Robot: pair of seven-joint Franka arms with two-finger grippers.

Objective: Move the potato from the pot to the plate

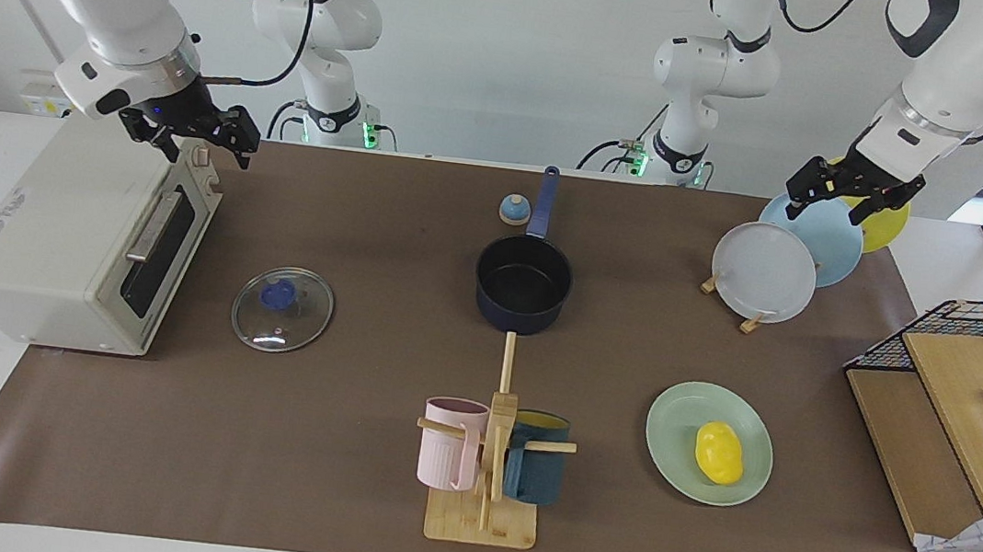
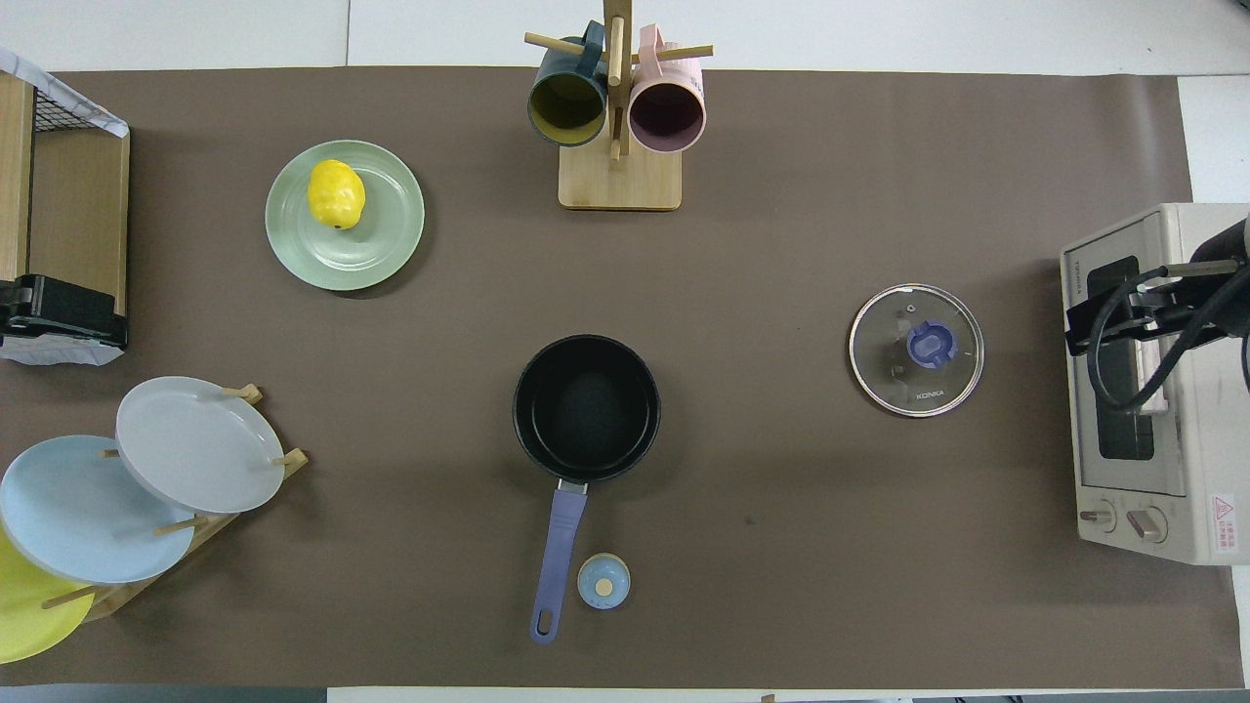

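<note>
The yellow potato (image 1: 718, 452) lies on the mint-green plate (image 1: 678, 422), toward the left arm's end of the table; both also show in the overhead view, the potato (image 2: 336, 194) on the plate (image 2: 366, 249). The navy pot (image 1: 523, 284) stands empty mid-table, its handle pointing toward the robots; the overhead view (image 2: 586, 408) shows its bare black inside. My left gripper (image 1: 826, 206) is open and empty, raised over the plate rack; in the overhead view (image 2: 61, 312) it sits at the edge. My right gripper (image 1: 205, 151) is open and empty over the toaster oven and waits there (image 2: 1113, 317).
A glass lid (image 1: 282, 309) lies between the pot and the toaster oven (image 1: 79, 238). A mug tree (image 1: 493, 443) with a pink and a teal mug stands farther from the robots than the pot. A plate rack (image 1: 765, 272), wire basket (image 1: 981, 369) and small blue bell (image 1: 514, 210) are around.
</note>
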